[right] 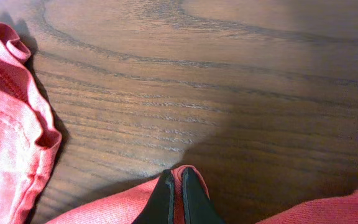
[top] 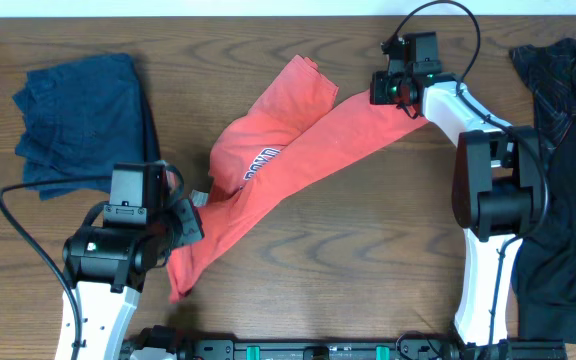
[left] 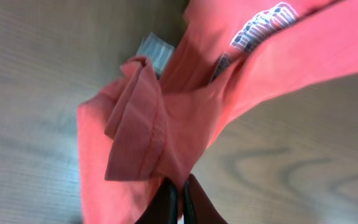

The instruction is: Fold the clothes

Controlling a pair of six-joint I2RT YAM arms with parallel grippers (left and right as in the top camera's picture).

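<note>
Red shirt in both grippers

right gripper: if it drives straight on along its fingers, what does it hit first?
The right gripper is shut on a fold of the coral shirt. Past that pinch, its wrist view shows only bare table, so probably wood first; depth is unclear.

- The black garment ran off the overhead frame's right edge, and the right arm covered part of it.
- The printed logo on the coral-red shirt lay half tucked into a fold, its lettering too small to read.
- From above, the shirt's near end showed below the left gripper.
- A pale tag showed only as a blur in the left wrist view.
</note>
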